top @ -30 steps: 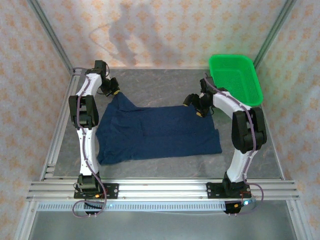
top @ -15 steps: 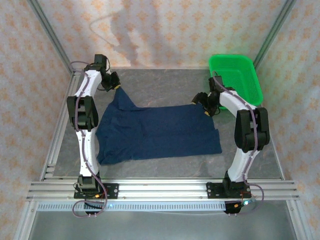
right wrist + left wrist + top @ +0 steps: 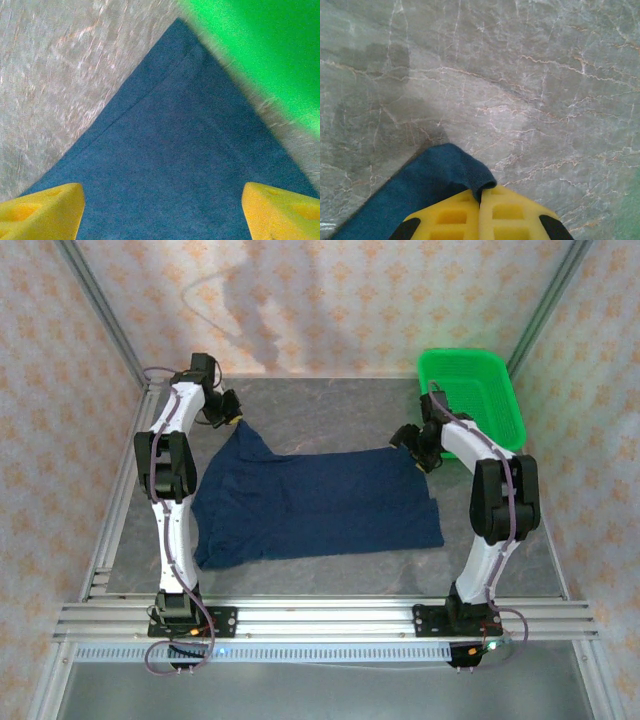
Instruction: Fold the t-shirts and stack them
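Surface: grey marbled table (image 3: 330, 405), wallpapered walls behind.
T-shirt (image 3: 320, 505): navy, spread flat mid-table, far-left corner drawn to a point.
Left gripper (image 3: 480, 200): pressed together, pinching that corner (cloth folds between the yellow pads).
Right gripper (image 3: 162, 200): spread wide over far-right corner; view blurry, prob. not touching.
Change vs 1 s ago: left corner pulled farther back; right gripper nearer green basket (image 3: 475, 400).

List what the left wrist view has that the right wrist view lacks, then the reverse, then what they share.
Left wrist: the left gripper with its yellow fingers shut on a bunched edge of the navy t-shirt. Right wrist: the right gripper spread open over a flat corner of that shirt, with the green basket beside it. Shared: the shirt and the grey marbled table.
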Tool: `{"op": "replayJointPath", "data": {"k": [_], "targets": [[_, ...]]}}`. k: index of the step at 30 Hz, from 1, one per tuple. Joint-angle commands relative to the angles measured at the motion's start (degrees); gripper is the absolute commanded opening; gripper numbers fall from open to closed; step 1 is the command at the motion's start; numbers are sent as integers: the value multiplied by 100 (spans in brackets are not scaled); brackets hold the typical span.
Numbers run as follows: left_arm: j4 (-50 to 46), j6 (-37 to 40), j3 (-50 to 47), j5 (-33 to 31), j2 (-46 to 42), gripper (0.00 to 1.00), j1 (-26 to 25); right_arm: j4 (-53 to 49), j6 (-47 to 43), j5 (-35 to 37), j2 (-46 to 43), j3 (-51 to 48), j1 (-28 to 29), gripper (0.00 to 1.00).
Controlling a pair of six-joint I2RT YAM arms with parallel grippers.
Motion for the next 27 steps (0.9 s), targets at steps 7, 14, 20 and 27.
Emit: {"op": "replayJointPath", "data": {"k": [7,14,20,27], "targets": [[-58,-292,-377,255,-764,0,-44,-222,162,338,639,1074,-205,75],[-110,-297,-455,295,-983,0,-47,-601,-33,550,1166,1793,-38,69],[-123,-297,-485,311,-1091,0,-47,-1432,-364,1448,1644,2515,296,65],[-178,-296,-555,278,-1176,0,-29,-1948,-465,1947,2279,3050,373,58]]}}
